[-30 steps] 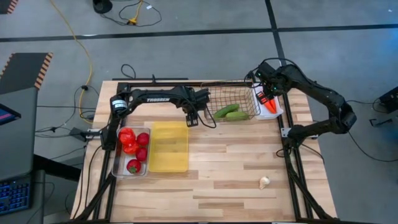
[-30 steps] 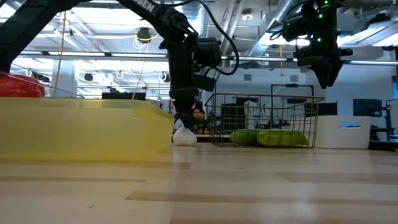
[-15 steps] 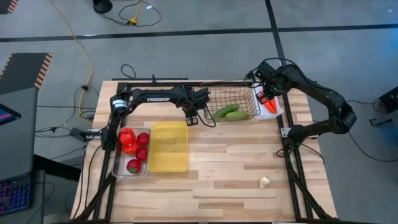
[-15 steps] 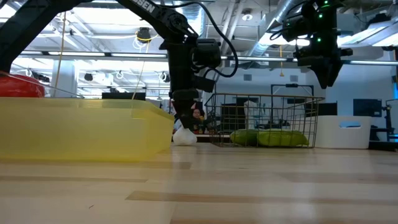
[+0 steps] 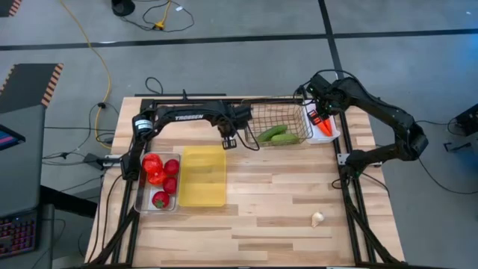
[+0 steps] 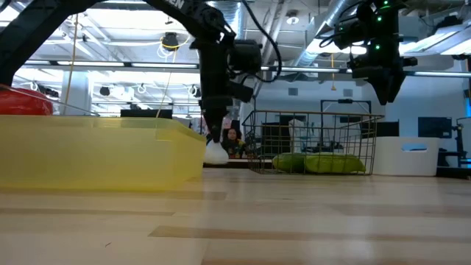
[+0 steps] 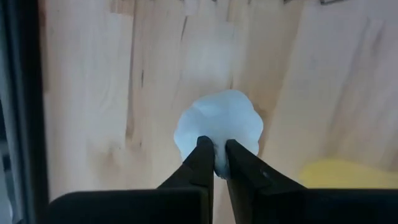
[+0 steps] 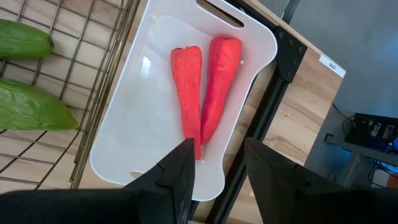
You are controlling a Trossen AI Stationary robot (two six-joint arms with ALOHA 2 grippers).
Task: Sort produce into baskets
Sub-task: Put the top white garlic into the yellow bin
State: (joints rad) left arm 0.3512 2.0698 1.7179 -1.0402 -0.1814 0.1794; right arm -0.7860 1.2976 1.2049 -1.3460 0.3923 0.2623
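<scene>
A white garlic piece (image 7: pixel 217 124) hangs a little above the wooden table, just beyond the far right corner of the yellow tray (image 5: pixel 203 175), with my left gripper (image 5: pixel 230 140) shut on it. In the low view the garlic (image 6: pixel 215 152) floats beside the tray wall. My right gripper (image 8: pixel 217 168) stands open over the white tray (image 8: pixel 155 130), where two orange-red carrots (image 8: pixel 202 87) lie side by side; nothing is between its fingers. Two green cucumbers (image 5: pixel 275 135) lie in the wire basket (image 5: pixel 297 123). Red tomatoes (image 5: pixel 157 172) fill the clear bin (image 5: pixel 140 202). My left gripper pinches the garlic's top (image 7: pixel 216 148) between its two fingers (image 7: pixel 200 155). The fingers come from above, pointing down. The garlic hangs below them, clear of the table.
A second white garlic piece (image 5: pixel 318 218) lies near the table's right front. The yellow tray holds nothing. A black frame rail (image 5: pixel 194 99) runs along the table's far edge, and bare wood stretches across the middle and front.
My left gripper has shut on the white garlic and gone up a little; the garlic, which sat on the table beside the yellow tray, now hangs clear of the wood.
</scene>
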